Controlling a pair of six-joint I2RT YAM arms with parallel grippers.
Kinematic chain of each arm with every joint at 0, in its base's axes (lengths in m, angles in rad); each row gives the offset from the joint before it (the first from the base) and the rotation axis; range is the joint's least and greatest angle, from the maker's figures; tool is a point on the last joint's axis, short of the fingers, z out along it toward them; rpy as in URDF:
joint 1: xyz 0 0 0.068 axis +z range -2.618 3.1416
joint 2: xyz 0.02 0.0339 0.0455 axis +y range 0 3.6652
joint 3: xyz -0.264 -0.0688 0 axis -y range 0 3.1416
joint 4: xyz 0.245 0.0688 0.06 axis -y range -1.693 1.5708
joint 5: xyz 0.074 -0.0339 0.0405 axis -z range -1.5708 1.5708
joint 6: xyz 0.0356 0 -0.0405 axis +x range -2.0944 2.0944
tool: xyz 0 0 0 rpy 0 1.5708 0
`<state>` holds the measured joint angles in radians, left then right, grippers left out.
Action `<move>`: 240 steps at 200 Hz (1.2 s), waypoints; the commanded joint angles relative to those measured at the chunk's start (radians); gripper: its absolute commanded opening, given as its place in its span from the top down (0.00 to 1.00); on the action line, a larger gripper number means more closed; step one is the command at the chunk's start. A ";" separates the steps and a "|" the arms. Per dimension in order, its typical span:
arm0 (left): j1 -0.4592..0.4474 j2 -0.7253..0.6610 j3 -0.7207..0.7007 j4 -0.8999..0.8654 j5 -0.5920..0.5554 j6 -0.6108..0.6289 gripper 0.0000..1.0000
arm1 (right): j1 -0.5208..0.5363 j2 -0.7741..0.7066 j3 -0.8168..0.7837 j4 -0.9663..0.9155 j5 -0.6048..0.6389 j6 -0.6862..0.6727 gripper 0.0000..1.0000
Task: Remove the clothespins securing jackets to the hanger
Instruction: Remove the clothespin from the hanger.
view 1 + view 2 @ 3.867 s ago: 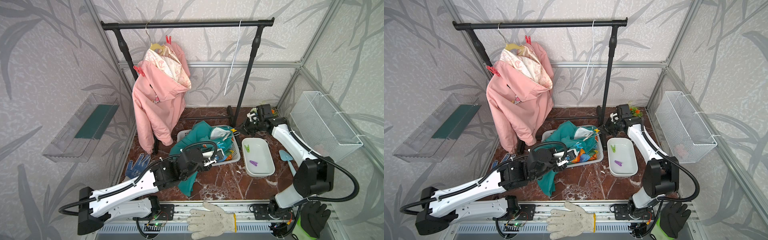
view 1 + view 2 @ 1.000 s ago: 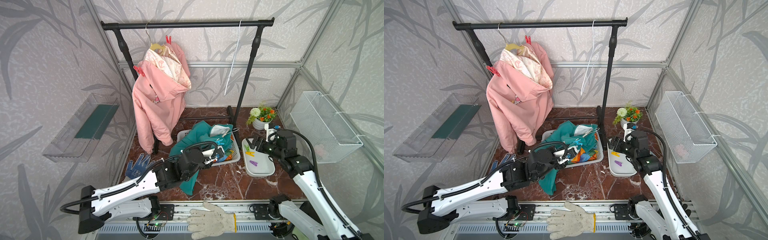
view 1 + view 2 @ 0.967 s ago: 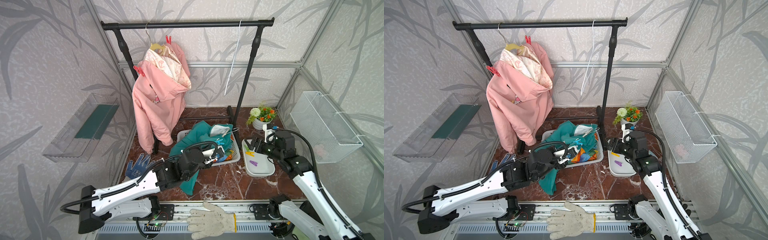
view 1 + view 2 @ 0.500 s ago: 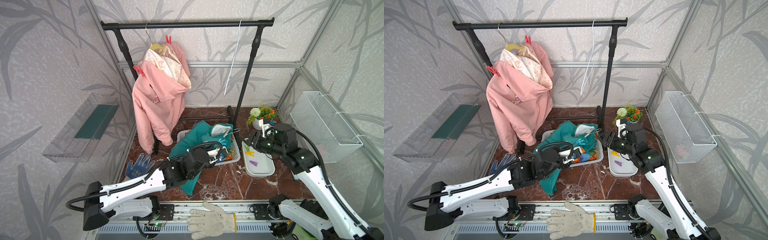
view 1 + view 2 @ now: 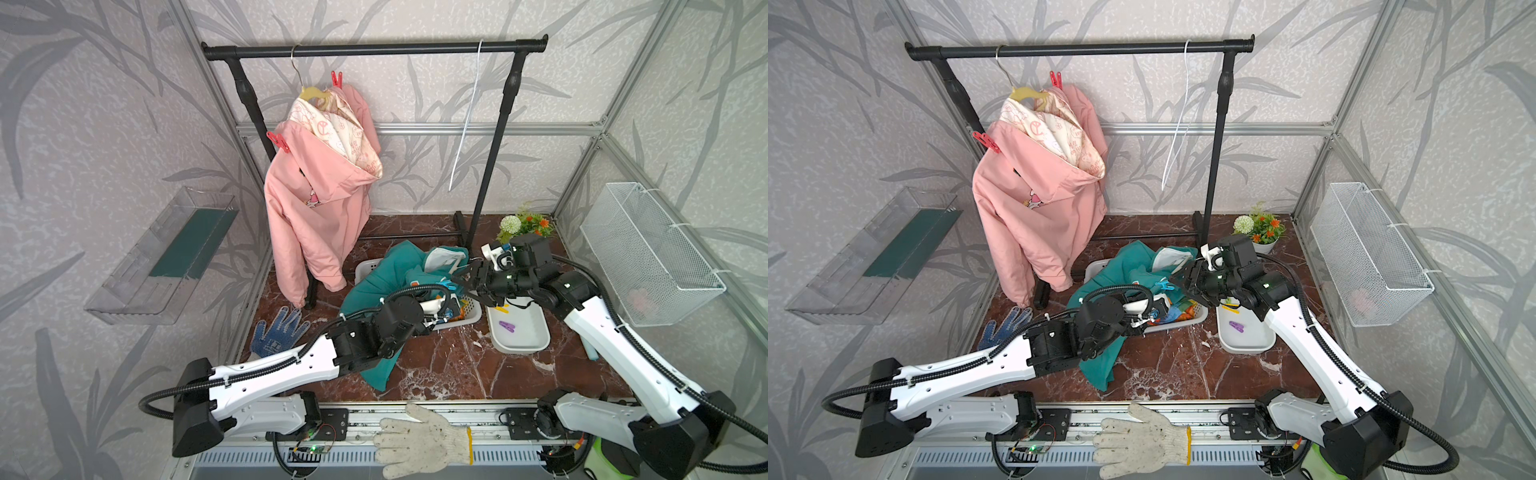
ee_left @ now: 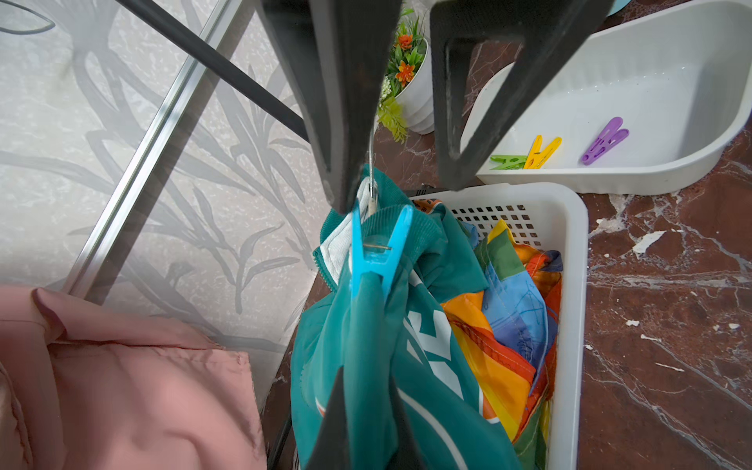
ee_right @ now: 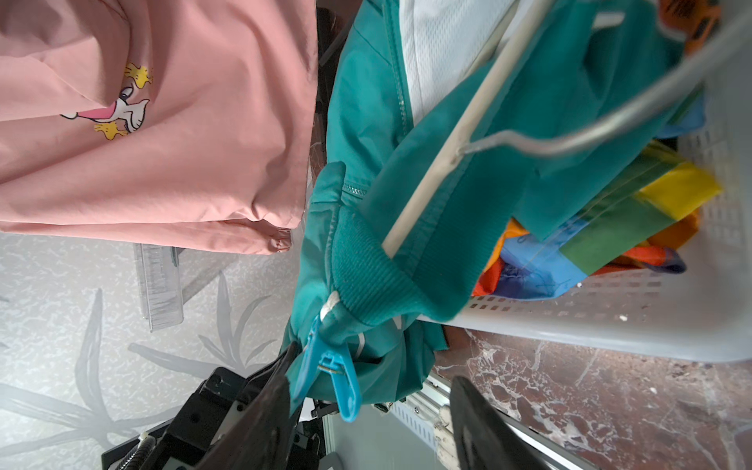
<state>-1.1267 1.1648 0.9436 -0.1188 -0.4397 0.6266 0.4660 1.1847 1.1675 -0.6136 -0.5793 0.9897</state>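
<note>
A blue clothespin pins the teal jacket to a white hanger above the laundry basket. My left gripper is shut on a fold of the teal jacket just below that clothespin. My right gripper is open and straddles the blue clothespin; one finger touches a handle, the other stands apart. The rainbow jacket lies in the basket. The pink jacket hangs on the rail, held by two red clothespins.
A white tray right of the basket holds yellow, green and purple clothespins. A flower pot stands behind it. An empty hanger hangs on the rack. Gloves lie in front.
My right gripper has moved left from over the tray to the blue clothespin, and its jaws have narrowed. My left arm has shifted slightly with the teal jacket still in its grip.
</note>
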 commanded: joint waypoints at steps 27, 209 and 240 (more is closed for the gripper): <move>0.004 0.018 0.032 0.048 0.007 0.029 1.00 | 0.012 0.031 0.043 0.001 -0.036 0.068 0.46; 0.004 0.043 0.025 0.060 -0.016 0.053 1.00 | 0.027 0.082 0.034 0.048 -0.005 0.133 0.78; 0.004 0.043 0.023 0.053 -0.024 0.054 1.00 | 0.021 0.074 0.036 0.047 0.005 0.133 0.86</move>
<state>-1.1294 1.1969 0.9436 -0.0910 -0.4408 0.6594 0.4904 1.2583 1.1839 -0.5510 -0.6018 1.1290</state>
